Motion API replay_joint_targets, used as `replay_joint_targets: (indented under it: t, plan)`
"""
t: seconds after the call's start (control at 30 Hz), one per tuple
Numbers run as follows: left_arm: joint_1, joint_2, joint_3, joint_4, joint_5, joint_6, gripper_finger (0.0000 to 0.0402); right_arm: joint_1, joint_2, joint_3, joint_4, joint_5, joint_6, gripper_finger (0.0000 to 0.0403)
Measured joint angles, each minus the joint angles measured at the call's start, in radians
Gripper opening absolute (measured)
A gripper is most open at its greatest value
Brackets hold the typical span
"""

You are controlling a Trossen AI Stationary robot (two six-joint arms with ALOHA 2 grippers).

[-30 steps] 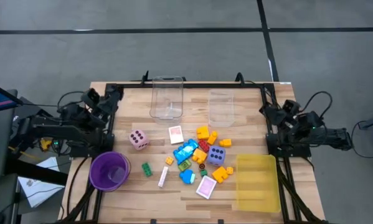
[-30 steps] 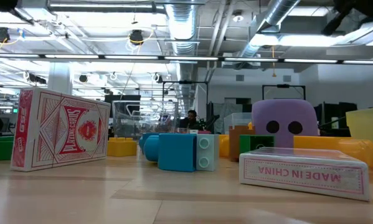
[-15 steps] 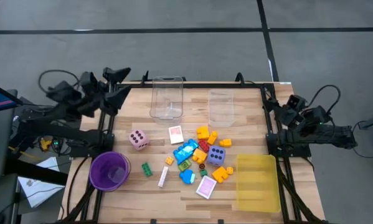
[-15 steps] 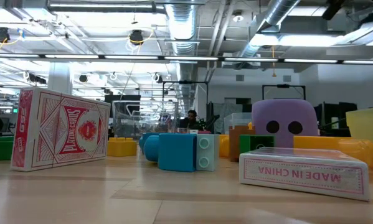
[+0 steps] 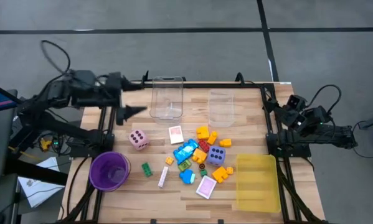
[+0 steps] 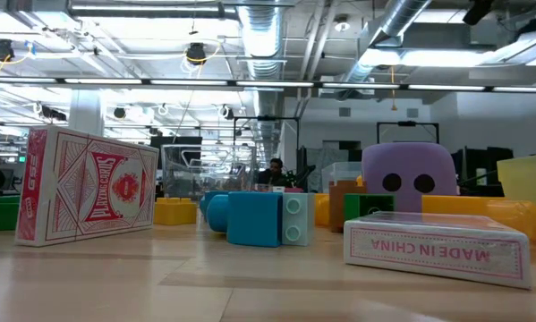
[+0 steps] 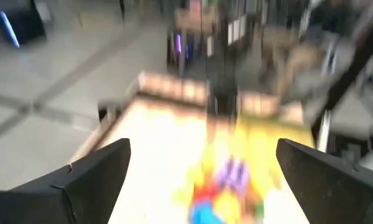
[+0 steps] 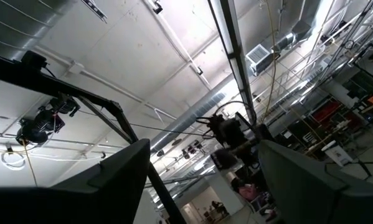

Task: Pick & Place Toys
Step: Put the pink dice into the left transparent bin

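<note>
The toys (image 5: 198, 154) lie in a loose heap at the table's middle: yellow, orange, blue, green and red blocks and a purple die (image 5: 216, 154). A pink die (image 5: 137, 139), a green block (image 5: 147, 168) and flat cards (image 5: 175, 134) lie around the heap. My left gripper (image 5: 134, 96) is open over the table's far left corner, above and apart from the toys, which show blurred between its fingers (image 7: 99, 174) in the left wrist view. My right gripper (image 5: 293, 104) stands open at the table's right edge and points up at the ceiling (image 8: 205, 149).
Two clear boxes (image 5: 167, 96) (image 5: 221, 107) stand at the far edge. A purple cup (image 5: 109, 170) sits near left and a yellow tray (image 5: 258, 182) near right. In the low view a card box (image 6: 89, 183) stands on edge at the left and another (image 6: 438, 250) lies flat.
My left gripper has moved from its folded place at the table's left edge and swung toward the right, out over the far left corner. The toys have not moved.
</note>
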Motion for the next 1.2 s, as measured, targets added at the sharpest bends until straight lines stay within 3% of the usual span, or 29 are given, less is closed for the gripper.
replay_joint_targets:
  t: [0.17,0.4,0.6,0.8,0.93,1.2]
  plan:
    - [-0.027,0.124,0.049,-0.329,0.042,-0.019,0.04,0.0,0.0,0.0,0.003,-0.01,0.0,0.0293]
    - [-0.067,0.248,-0.067,-0.585,0.042,0.058,0.04,0.0,0.0,0.0,0.003,-0.01,0.0,0.0293]
    - [-0.078,0.252,-0.247,-0.421,0.129,0.128,0.04,0.0,0.0,0.0,0.008,-0.01,0.0,0.0293]
    - [-0.113,0.245,-0.439,-0.273,0.126,0.265,0.04,0.0,0.0,0.0,0.02,-0.014,-0.005,0.0293]
    - [-0.119,0.245,-0.553,-0.206,0.072,0.308,0.04,0.0,0.0,0.0,0.02,-0.032,-0.027,0.0293]
    - [-0.119,0.245,-0.629,-0.18,0.032,0.34,0.04,0.0,0.0,0.0,0.019,-0.04,-0.03,0.0293]
